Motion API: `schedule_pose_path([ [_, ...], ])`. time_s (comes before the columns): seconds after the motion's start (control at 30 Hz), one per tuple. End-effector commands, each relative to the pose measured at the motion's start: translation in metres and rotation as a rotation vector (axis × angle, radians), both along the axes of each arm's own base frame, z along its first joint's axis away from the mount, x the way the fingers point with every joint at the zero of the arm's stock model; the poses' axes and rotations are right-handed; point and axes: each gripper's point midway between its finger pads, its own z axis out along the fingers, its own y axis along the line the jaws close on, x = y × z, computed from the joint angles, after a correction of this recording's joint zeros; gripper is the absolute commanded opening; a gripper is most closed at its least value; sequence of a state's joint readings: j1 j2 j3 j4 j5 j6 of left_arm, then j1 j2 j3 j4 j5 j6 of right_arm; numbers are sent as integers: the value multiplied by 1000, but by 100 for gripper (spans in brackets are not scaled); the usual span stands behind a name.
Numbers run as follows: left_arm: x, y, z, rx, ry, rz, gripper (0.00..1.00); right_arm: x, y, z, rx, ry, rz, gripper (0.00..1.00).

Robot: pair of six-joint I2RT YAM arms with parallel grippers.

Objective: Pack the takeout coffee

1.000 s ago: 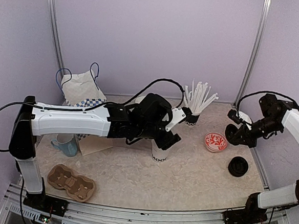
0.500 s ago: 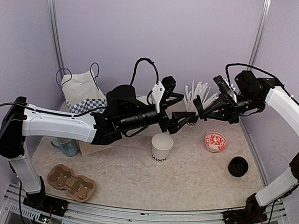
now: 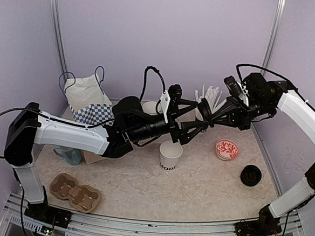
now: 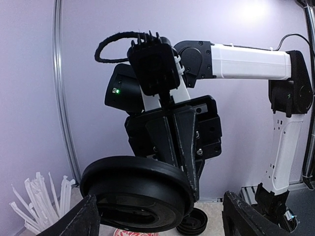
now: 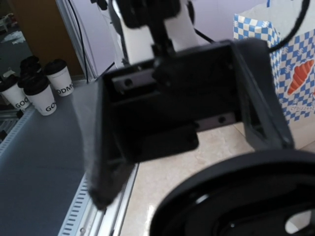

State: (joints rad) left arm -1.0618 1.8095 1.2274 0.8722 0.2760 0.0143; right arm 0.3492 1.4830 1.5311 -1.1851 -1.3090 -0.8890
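White shells (image 3: 70, 133), black joints (image 3: 257, 86) and cables (image 3: 149, 71); left pincer (image 3: 198, 116) and right pincer (image 3: 211, 113) matte black.

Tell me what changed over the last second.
The left gripper rose off the open cup and turned right, jaws open. The right gripper swung up and left, holding a black lid out to meet it. The cup and the second lid stayed put.

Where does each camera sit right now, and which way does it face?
Top external: above and behind the bases, looking down on the table; both arms show.
Left wrist: faces the right gripper holding the black lid; own fingers at bottom corners.
Right wrist: faces the open left gripper; own fingers unseen.
Both wrist views share the lid.
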Motion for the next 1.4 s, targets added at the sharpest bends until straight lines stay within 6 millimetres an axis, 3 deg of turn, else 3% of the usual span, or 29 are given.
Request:
schedule_pose_path([
  [0.0,10,3,-1,-34,-6,21,85,-12,2,16,35,5,28,2],
  [0.2,23,0,-8,-32,35,28,85,-14,3,17,44,20,42,3],
  [0.4,22,-10,-17,-7,36,-6,79,-16,5,16,39,24,46,3],
  [1.17,20,-11,-7,-51,19,-27,80,-11,7,8,29,50,49,4],
  [1.37,22,-13,-9,-37,27,-41,70,-9,8,5,18,46,42,4],
])
